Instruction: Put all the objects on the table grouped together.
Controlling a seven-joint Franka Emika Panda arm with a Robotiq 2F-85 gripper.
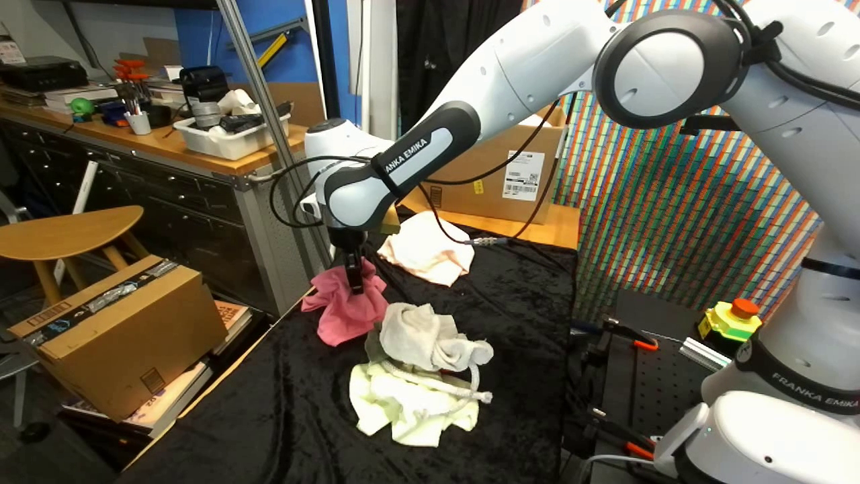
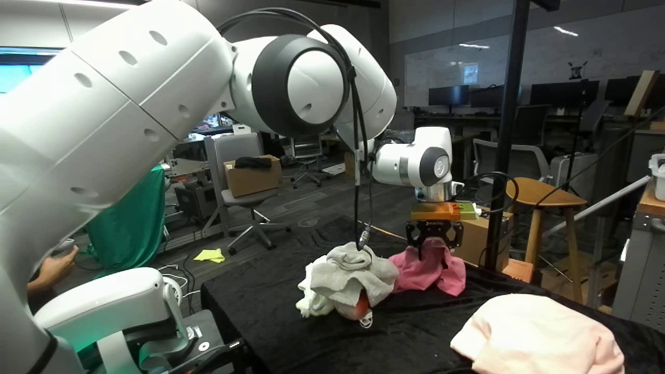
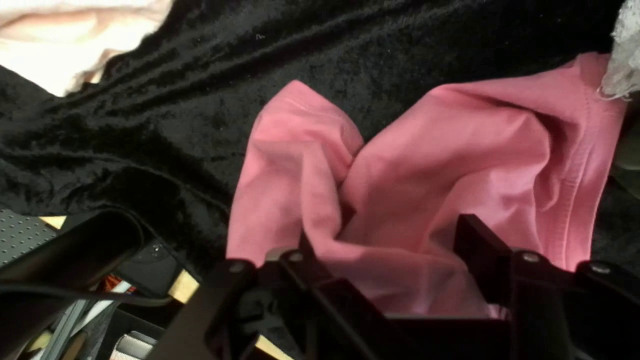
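— Which step?
— Likely grasping the pink rag (image 3: 410, 200), mid-frame in the wrist view; the end effector (image 3: 387, 232) has jaws apart, rag between.
— Next?
— Probably close, then tuck it closer to the grey rag (image 1: 420, 336), lower middle in an exterior view.

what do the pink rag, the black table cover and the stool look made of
Pink rag: soft cloth, perhaps cotton, matte; loose folds and a stitched edge show. Black table cover: probably crushed velvet, its ridges catching a soft sheen. Stool: likely wood, smooth-looking, judging by its warm tan tone.
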